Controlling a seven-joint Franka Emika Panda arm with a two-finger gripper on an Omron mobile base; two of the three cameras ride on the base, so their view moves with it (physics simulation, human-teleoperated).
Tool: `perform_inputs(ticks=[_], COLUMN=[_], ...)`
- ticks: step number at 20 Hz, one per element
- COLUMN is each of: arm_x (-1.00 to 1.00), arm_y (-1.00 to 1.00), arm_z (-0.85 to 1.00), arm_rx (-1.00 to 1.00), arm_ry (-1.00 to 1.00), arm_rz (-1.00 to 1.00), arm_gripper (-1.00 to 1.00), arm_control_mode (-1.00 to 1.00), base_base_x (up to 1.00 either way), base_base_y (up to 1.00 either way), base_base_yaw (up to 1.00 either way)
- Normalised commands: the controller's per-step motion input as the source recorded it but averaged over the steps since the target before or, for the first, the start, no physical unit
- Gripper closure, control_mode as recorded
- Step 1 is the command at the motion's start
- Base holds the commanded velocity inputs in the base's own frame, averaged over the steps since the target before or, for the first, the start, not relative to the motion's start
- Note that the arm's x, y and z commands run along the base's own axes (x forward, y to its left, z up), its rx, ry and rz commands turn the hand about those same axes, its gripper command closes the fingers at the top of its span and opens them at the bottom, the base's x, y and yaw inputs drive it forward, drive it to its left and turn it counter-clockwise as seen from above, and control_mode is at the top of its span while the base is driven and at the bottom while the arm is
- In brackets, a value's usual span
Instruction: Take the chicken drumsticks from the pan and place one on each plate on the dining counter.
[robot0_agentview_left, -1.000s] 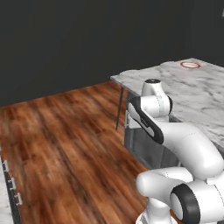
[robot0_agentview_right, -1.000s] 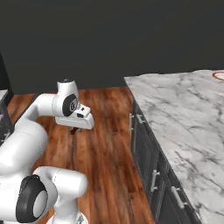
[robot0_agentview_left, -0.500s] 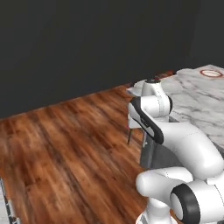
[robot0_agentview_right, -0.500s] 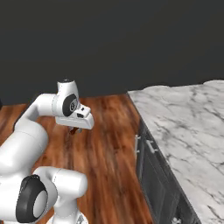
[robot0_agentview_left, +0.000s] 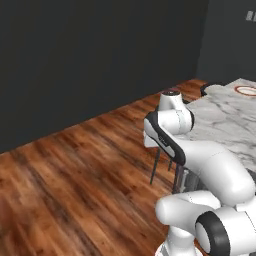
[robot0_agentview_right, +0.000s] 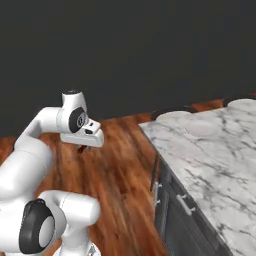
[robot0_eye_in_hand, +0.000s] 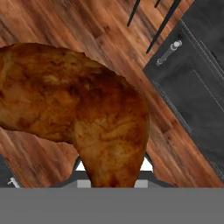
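One glossy reddish-brown chicken drumstick takes up most of the hand view, hanging over the wood floor. My gripper is shut on it, its fingertips hidden behind the meat. It hangs left of the dining counter, short of its edge. In the left base view the arm hides the gripper. A plate with a red-orange rim lies far back on the dining counter. A pale round plate rests near the counter's far corner. The pan is out of view.
Dark grey cabinets with silver handles stand under the counter; one cabinet front is close to the base. Thin dark legs stand by the counter's corner. Wood floor stretches left, up to a dark wall.
Both base views have swung, so the whole scene has shifted and the counter lies differently in them. The gripper keeps its hold on the drumstick.
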Motion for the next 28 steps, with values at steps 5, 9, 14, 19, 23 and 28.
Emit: perform_inputs(ticks=[5, 9, 14, 19, 23, 28], arm_x=[0.00, 0.00, 0.00, 0.00, 0.00, 0.00], arm_y=[0.00, 0.00, 0.00, 0.00, 0.00, 0.00], arm_z=[0.00, 0.00, 0.00, 0.00, 0.00, 0.00], arm_rx=[0.00, 0.00, 0.00, 0.00, 0.00, 0.00], arm_ry=[0.00, 0.00, 0.00, 0.00, 0.00, 0.00], arm_rz=[0.00, 0.00, 0.00, 0.00, 0.00, 0.00], arm_gripper=[1.00, 1.00, 1.00, 1.00, 1.00, 1.00], arm_control_mode=[1.00, 1.00, 1.00, 1.00, 1.00, 1.00], base_base_x=[0.85, 0.70, 0.49, 0.65, 0.66, 0.49], base_base_y=[0.37, 0.17, 0.04, 0.05, 0.20, 0.47], base_base_yaw=[-0.51, -0.58, -0.73, -0.60, -0.49, -0.41])
